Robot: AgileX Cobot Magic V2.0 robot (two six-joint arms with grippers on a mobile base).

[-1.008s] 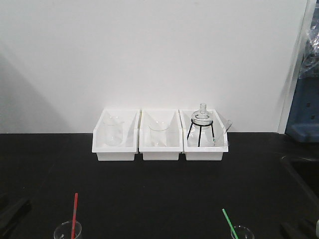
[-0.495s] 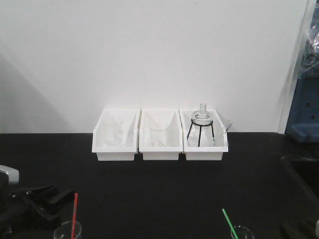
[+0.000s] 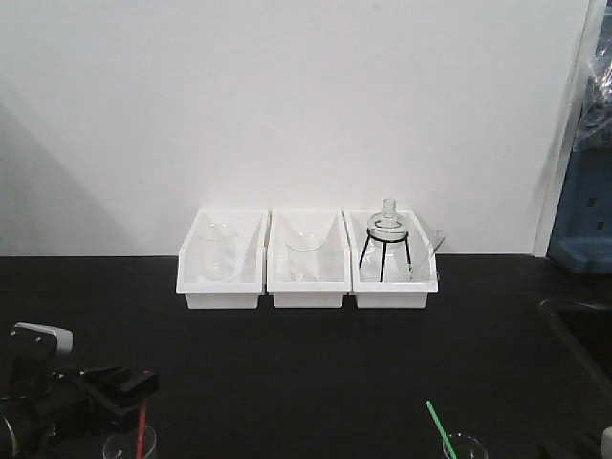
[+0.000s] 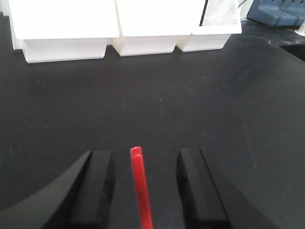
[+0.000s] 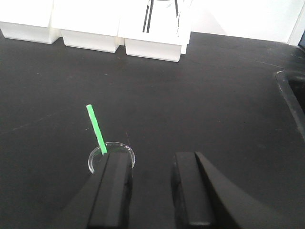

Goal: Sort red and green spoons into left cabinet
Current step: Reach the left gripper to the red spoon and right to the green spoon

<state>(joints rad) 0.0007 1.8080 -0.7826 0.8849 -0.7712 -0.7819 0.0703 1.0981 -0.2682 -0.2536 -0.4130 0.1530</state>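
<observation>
My left claw (image 4: 145, 174) stands open at the bottom of its wrist view, its two black fingers (image 4: 97, 186) set wide apart. The red spoon (image 4: 140, 186) rises between them as a thin upright handle with a squared-off tip, and a gap on each side keeps both fingers off it. In the front view this claw sits at the lower left of the frame, just above a small clear beaker (image 3: 115, 446) from which the red handle pokes up; the spoon's bowl is out of sight. My right claw (image 5: 150, 179) is open as well, at the bottom centre of its wrist view, with nothing between the fingers. The green spoon (image 5: 96, 129) stands in a second clear beaker (image 5: 93, 162) left of centre there, its handle leaning toward the upper left. One finger covers the near part of that beaker's rim, and I cannot tell whether they touch. Both beakers rest on the black countertop (image 3: 316, 363). Along the white wall (image 3: 306, 96), mid-frame, three white bins (image 3: 308, 287) stand in a row. Two hold clear glassware and the right one holds a black wire stand (image 3: 384, 260) under a glass vessel.
</observation>
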